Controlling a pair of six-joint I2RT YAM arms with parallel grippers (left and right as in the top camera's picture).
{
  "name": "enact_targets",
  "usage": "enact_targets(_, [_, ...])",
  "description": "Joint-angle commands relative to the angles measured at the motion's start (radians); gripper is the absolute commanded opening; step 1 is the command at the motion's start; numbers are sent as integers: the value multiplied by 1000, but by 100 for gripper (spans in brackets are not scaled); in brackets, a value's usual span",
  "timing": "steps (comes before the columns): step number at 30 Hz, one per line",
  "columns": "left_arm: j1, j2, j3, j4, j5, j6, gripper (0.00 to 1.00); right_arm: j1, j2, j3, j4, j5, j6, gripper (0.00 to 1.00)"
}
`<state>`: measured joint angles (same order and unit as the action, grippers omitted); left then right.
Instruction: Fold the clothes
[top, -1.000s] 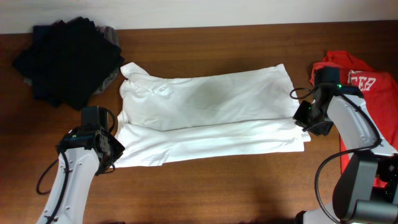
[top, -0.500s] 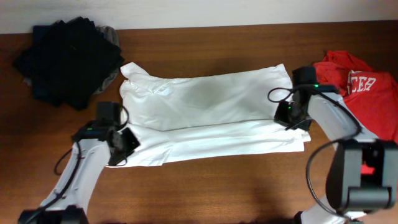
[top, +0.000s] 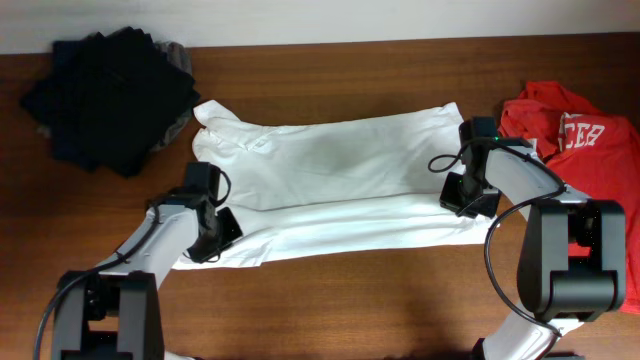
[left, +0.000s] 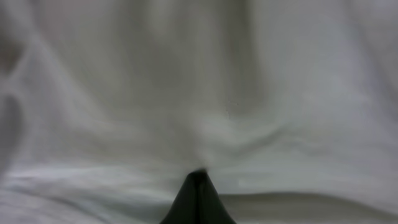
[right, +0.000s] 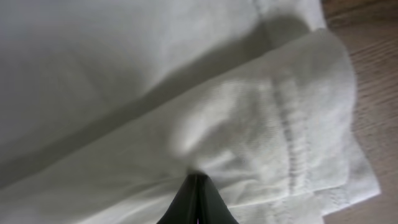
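Left end effector (left: 198, 180) amid blurred T-shirt (left: 261, 81)

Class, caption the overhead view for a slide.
Left gripper and right gripper pinch opposite ends of the white T-shirt.

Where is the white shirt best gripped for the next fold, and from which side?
Pinch the near folded layer at both short ends, from above: the shirt lies flat and long, so end grips should lift it evenly. The left gripper and right gripper are shut there.

white t-shirt (top: 340, 170): soft matt knit cloth; table (top: 350, 310): smooth brown wood grain.
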<state>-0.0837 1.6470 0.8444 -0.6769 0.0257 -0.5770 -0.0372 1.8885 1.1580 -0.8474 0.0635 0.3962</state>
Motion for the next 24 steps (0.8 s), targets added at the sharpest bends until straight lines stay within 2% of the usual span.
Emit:
enact_targets(1, [52,0,-2,-42,-82,-40,1,2,10,7,-32,54,39,4])
enact_targets(7, [60,-116,85,-180,-187,-39,1,-4,-36,93,-124,53,66,4])
enact_targets(12, [60,-271,174,-257,-195,-11,1,-9,-104,211,-235,47,65,4])
enact_targets(13, [60,-305,187,-254,-182,-5,3,-10,-117,236,-251,45,65,12])
enact_targets(14, [60,-334,196,-241,-162,-5,16,-10,-126,257,-262,41,64,40])
enact_targets(15, [60,-349,200,-228,-141,-4,34,-10,-130,273,-270,36,64,69])
enact_targets(16, [60,-365,204,-203,-97,17,87,-9,-132,298,-282,20,64,98])
enact_targets(17, [60,-376,208,-169,-34,64,99,-9,-132,315,-291,4,64,98])
enact_targets(20, [60,-372,233,-87,138,161,99,-9,-132,343,-307,-62,31,98])
enact_targets(24, [60,-302,328,-30,195,265,99,-9,-132,344,-309,-140,-69,98])
